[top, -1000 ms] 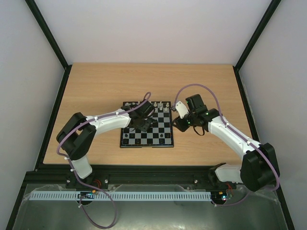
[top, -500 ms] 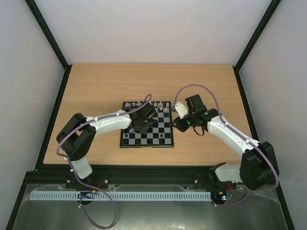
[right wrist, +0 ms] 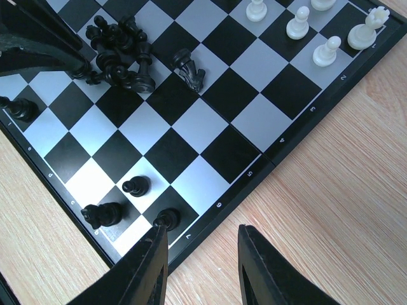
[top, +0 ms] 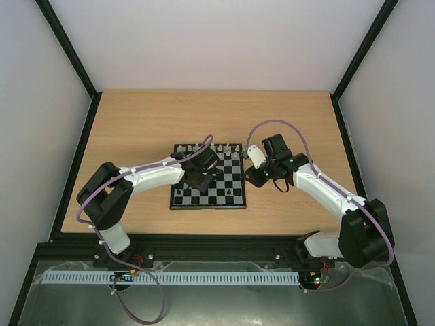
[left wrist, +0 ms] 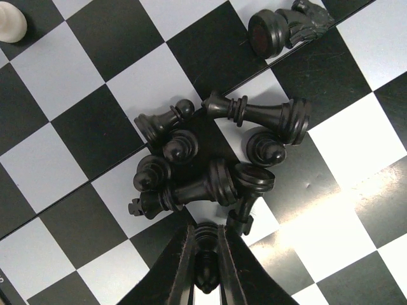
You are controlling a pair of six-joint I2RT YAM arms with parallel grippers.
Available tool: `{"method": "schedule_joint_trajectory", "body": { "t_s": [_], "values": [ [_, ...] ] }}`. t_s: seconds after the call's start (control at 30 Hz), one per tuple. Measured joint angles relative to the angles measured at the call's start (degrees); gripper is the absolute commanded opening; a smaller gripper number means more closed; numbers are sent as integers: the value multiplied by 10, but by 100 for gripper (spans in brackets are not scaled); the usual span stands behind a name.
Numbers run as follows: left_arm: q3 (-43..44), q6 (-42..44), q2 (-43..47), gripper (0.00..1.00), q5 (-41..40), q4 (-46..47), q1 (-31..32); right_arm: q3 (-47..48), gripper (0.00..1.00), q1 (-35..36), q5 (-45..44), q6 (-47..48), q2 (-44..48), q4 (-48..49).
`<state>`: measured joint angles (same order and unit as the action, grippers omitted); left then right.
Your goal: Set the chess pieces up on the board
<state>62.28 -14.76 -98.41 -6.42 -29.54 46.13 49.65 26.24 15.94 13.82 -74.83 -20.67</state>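
My left jaws clamp one black piece (left wrist: 206, 273) at the heap (left wrist: 210, 184); right jaws half-open, empty. Next: lift it straight up.

On my screen the board (left wrist: 82, 127) looks like smooth semi-gloss laminate: light glares off its pale squares and fine scratches show. The black chess pieces (left wrist: 254, 117) heaped on the board look like glossy plastic with sharp highlights; the black piece (left wrist: 206, 276) pinched in the left gripper (left wrist: 206, 234) has the same gloss. The white chess pieces (right wrist: 327, 51) on the board seem plastic with a softer satin sheen. Around the board the table (right wrist: 331, 190) shows pale, matt wood grain. Beside the board, the right gripper (right wrist: 202, 238) has fingers (right wrist: 149, 267) of dull black plastic, and I read the right arm (top: 326, 191) shell as smooth white plastic.
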Motion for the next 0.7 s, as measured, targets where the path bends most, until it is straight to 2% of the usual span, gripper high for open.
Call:
{"method": "schedule_joint_trajectory", "body": {
  "t_s": [0.23, 0.4, 0.7],
  "values": [
    [0, 0, 6, 7, 5, -9, 1, 0, 32, 0, 0, 1, -2, 0],
    [1, -1, 44, 7, 11, -26, 11, 0, 32, 0, -5, -2, -2, 0],
    [14, -1, 70, 7, 40, -31, 72, 0, 32, -24, -26, -21, -2, 5]
  ]
}}
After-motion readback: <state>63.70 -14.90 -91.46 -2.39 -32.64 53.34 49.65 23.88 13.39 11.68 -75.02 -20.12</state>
